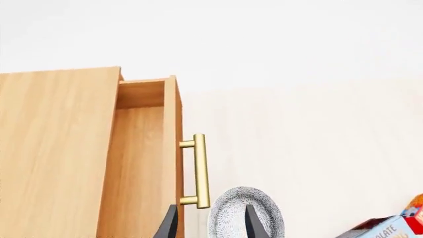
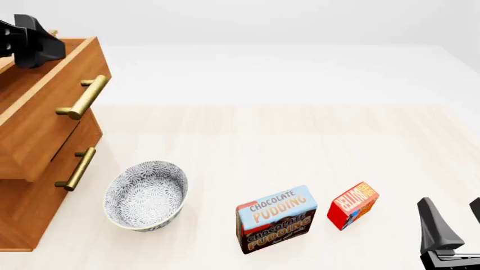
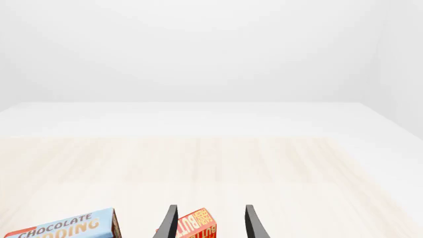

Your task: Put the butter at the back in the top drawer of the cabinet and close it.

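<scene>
The butter (image 2: 352, 205), a small red box, lies on the table right of the pudding box, and shows low in the right wrist view (image 3: 197, 226). My right gripper (image 2: 456, 220) is open near the front right edge, short of the butter and apart from it; its fingertips (image 3: 170, 222) frame the box. The cabinet (image 2: 22, 214) stands at the left with its top drawer (image 2: 45, 121) pulled out, brass handle (image 2: 82, 97) forward. My left gripper (image 2: 31, 40) hovers over the open drawer and is open (image 1: 211, 225), holding nothing. The drawer's inside (image 1: 135, 163) looks bare.
A patterned bowl (image 2: 146, 194) sits in front of the cabinet, beside the lower drawer handle (image 2: 75, 169). The blue-and-brown Chocolate Pudding box (image 2: 276, 219) stands between bowl and butter. The light wooden table (image 2: 300, 140) ends at a white wall behind.
</scene>
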`<state>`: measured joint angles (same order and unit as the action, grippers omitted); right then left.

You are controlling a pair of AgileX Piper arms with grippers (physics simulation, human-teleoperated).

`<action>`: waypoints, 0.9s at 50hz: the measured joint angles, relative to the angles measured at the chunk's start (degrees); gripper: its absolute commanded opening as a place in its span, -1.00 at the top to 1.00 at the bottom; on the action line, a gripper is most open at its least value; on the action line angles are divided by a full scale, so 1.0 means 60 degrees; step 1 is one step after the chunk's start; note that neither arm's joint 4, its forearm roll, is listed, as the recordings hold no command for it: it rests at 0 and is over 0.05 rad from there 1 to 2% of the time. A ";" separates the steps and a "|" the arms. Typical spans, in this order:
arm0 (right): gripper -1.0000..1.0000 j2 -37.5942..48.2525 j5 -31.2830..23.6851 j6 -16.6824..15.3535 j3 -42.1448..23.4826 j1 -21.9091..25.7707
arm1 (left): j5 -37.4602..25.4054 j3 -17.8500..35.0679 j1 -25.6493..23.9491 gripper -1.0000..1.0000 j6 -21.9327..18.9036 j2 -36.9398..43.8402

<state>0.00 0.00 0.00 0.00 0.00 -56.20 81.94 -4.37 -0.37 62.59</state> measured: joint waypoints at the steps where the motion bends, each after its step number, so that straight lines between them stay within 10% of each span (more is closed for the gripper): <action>1: -1.00 0.0000 0.0000 0.0000 0.0000 0.0000 | 0.0003 -0.0003 0.0011 -1.00 0.0012 0.0004; 45: -1.00 0.0000 0.0000 0.0000 0.0000 0.0000 | 0.0473 -0.0252 0.0279 -1.00 0.0313 0.0418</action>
<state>0.00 0.00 0.00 0.00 0.00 -53.36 80.43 -2.69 1.51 65.09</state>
